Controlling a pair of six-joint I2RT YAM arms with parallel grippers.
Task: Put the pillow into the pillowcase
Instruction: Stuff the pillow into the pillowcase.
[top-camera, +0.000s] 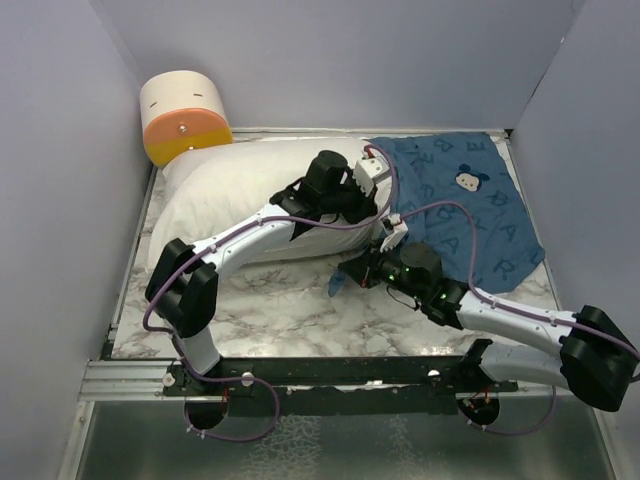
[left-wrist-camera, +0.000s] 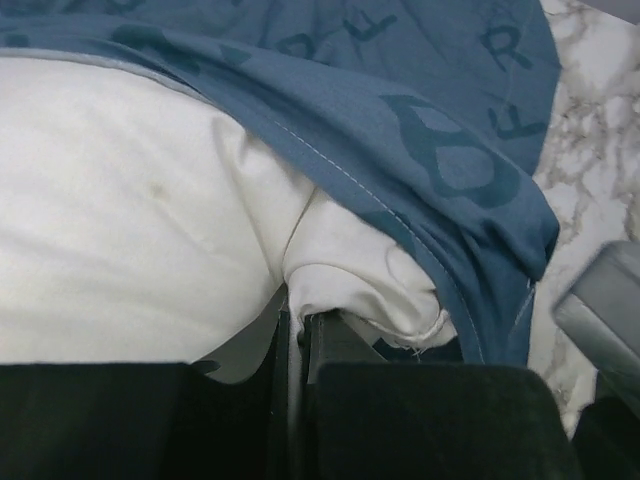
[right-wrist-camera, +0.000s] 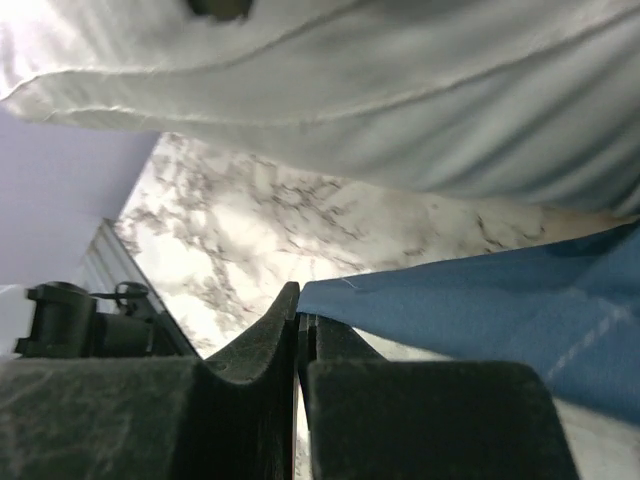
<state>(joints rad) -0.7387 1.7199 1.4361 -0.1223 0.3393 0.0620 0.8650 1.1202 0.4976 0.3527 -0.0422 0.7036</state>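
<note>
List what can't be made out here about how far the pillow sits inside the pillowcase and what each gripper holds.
- Top view: the left gripper covers where the pillow meets the pillowcase, so the opening is hidden.
- Left wrist view: the pillowcase drapes over the pillow; how far in it goes is cut off by the top edge.
- Right wrist view: the right gripper's own fingers hide how much pillowcase edge they pinch.

Soft, even overhead light, faint shadows; wrist views blur up close, the pillow (right-wrist-camera: 60, 40) glares white.
</note>
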